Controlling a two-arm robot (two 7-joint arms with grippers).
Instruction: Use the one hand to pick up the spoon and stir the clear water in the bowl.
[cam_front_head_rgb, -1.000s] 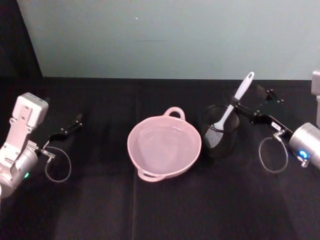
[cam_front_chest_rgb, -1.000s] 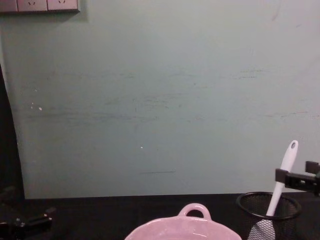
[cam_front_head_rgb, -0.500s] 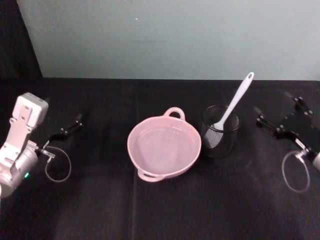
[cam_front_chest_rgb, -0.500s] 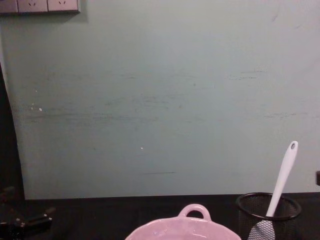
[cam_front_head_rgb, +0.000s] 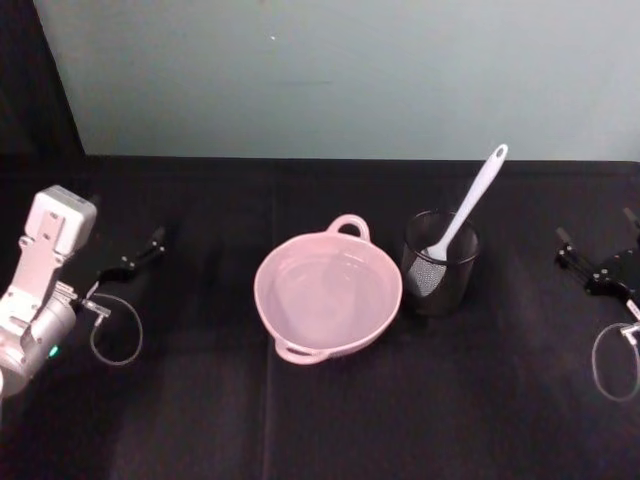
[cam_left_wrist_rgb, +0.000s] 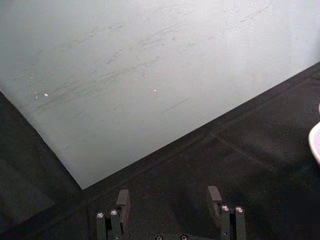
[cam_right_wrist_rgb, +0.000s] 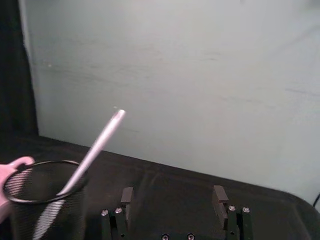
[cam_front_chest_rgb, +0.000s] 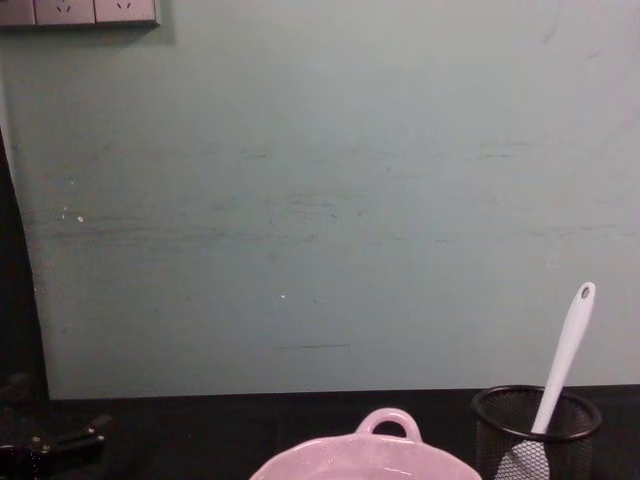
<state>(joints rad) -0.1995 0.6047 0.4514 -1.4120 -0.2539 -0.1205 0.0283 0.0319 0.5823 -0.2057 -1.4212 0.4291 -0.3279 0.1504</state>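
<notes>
Right tool (cam_front_head_rgb: 598, 262) gapes wide, empty, at the table edge; spoon (cam_front_head_rgb: 466, 203) head hidden in mesh cup (cam_front_head_rgb: 441, 263).

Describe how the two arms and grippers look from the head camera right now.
The left arm is silver-white with a boxy white wrist block and a small green light; its black left gripper trails a thin looped cable. The right gripper is black too, with a similar cable loop beneath.
</notes>
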